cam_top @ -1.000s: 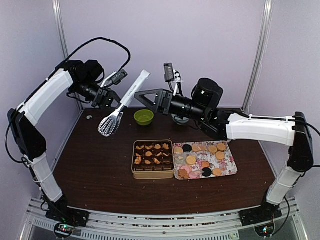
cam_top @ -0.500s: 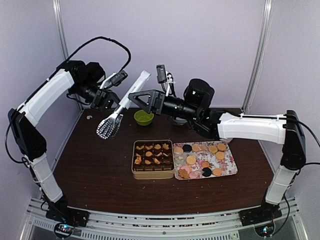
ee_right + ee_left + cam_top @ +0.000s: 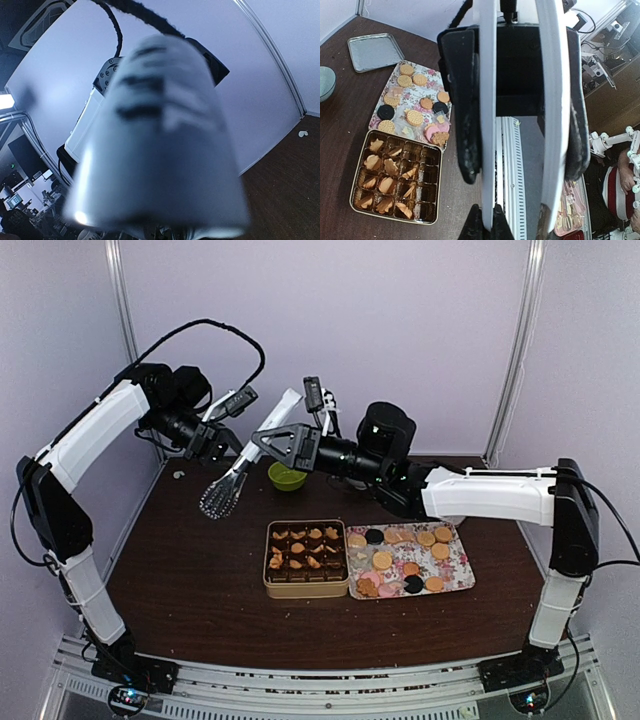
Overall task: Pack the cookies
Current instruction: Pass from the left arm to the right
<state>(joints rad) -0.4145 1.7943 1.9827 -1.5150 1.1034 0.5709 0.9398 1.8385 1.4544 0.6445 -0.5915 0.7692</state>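
Lilac walls (image 3: 420, 320), brown table (image 3: 190, 570): cookies (image 3: 410, 550) are lying 3 o'clock of the tin (image 3: 306, 586). Left gripper (image 3: 225, 447) is clamping tongs (image 3: 224, 492). The right gripper (image 3: 268, 443) has been sliding toward 9 o'clock, seemingly onto them; I cannot tell how wide its jaws are standing.

No words or numbers can be read anywhere. In the middle of the right wrist view, dark marks on the white tongs (image 3: 160, 135) are too blurry to read.

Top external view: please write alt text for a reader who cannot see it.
The left arm holds white tongs in its jaws above a dark table, and the right arm reaches across to their handle. On the table lie a tin partly filled with cookies, a flowered tray of more cookies and a green bowl.
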